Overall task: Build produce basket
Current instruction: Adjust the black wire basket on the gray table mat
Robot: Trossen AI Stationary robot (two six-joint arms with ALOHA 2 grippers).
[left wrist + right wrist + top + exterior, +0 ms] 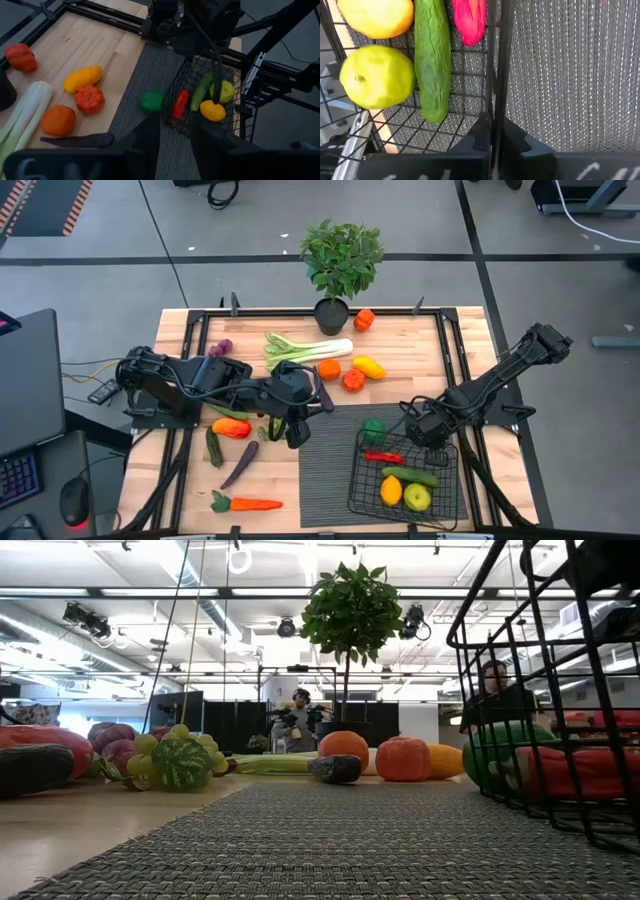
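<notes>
4 in basket: basket [357,480] holds a red pepper [383,456], a green cucumber [409,476], a lemon [391,491] & a yellow-green apple [417,498].
Basket spot: black wire, on the gray ribbed mat [325,470], front-right part of the wood table [400,350].
R gripper: right gripper [494,131] is at the basket's back rim, fingers pinched tight on 1 rim wire.
L gripper: left gripper [174,131] hangs over the table middle, just by the mat's back-left corner. Fingers a bit apart, nothing between them.
Green pepper: green pepper [373,429] sits on the mat, just outside the basket's back-left corner.
Mid table: leek [308,348], orange [328,369], bumpy red-orange one [353,380], yellow pepper [368,366], all close together.
By plant: potted plant [340,260] at back edge; 1 red-orange veg [364,319] just beside the pot.
L side: red-yellow pepper [231,427], dark green veg [213,446], purple eggplant [240,463], all near the left arm.
Front left: carrot [246,503] lies alone near the front edge.
Back left: purple fruit [222,347] near the left arm.
Low view: green grapes [175,755] show on the left; cannot tell their spot from above.
Room: 2 people stand far behind the table.
</notes>
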